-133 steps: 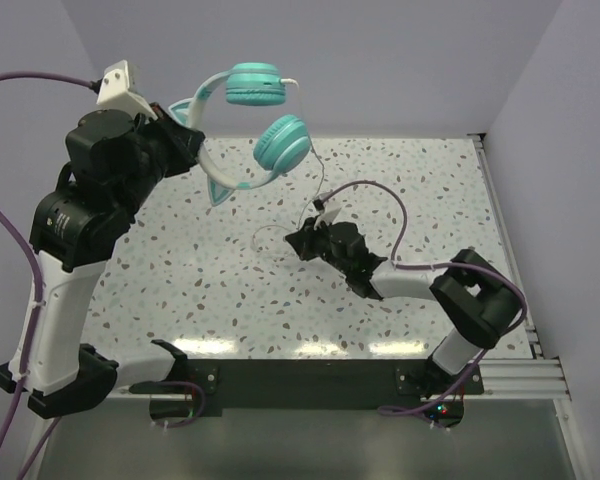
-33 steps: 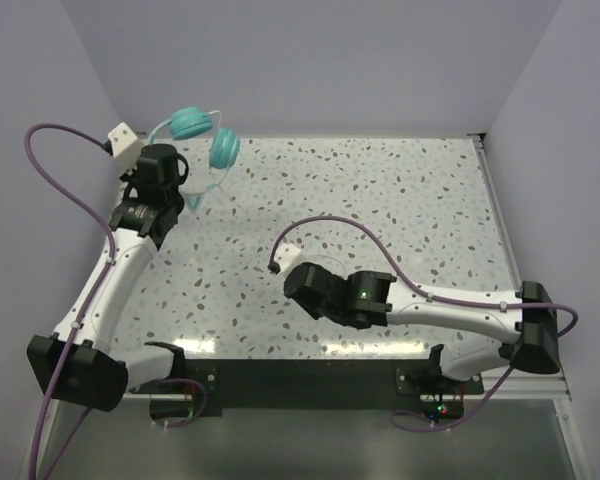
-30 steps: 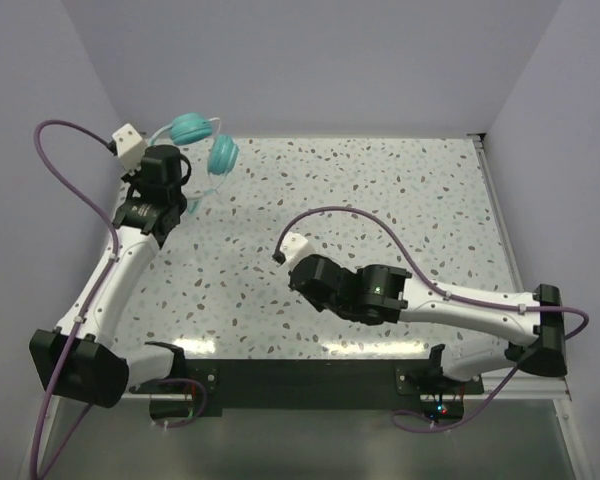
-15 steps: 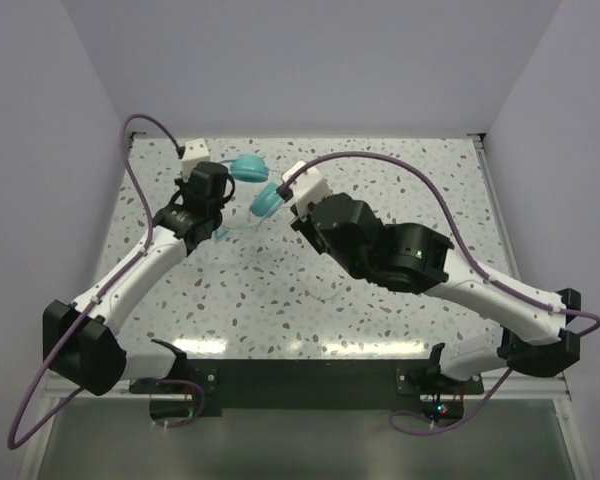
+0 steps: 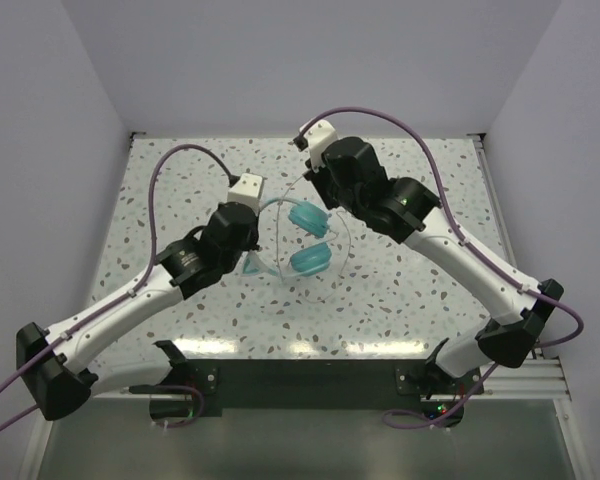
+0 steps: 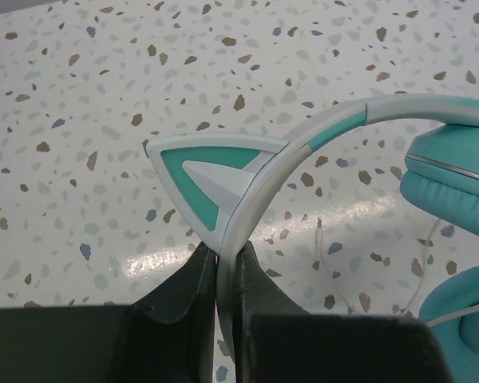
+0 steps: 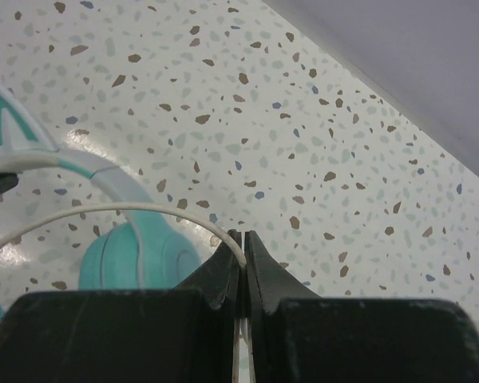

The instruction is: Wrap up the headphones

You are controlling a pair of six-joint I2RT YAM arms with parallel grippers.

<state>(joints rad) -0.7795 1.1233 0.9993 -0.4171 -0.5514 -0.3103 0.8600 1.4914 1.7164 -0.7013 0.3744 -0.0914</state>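
Two sets of fingers are on the headphones (image 5: 305, 218) at once. My left fingers (image 6: 190, 279) are pinched narrow on the pale headband (image 6: 251, 187), just below its teal-and-white cat-ear (image 6: 203, 171). Both earcups (image 5: 312, 261) sit off to the right in that wrist view. My right fingers (image 7: 219, 275) are closed down on the thin whitish cord (image 7: 104, 209), which arcs away leftward from the tips over one teal cup.

Half a second ago the headphones hung nearer the far left of the speckled surface (image 5: 430, 240). They are now over its middle, between my two wrists, and my left arm has swung in toward the centre with them. My right wrist has gone from beside the cups, on their right, to their far side. Whether the earcups touch the surface I cannot tell.
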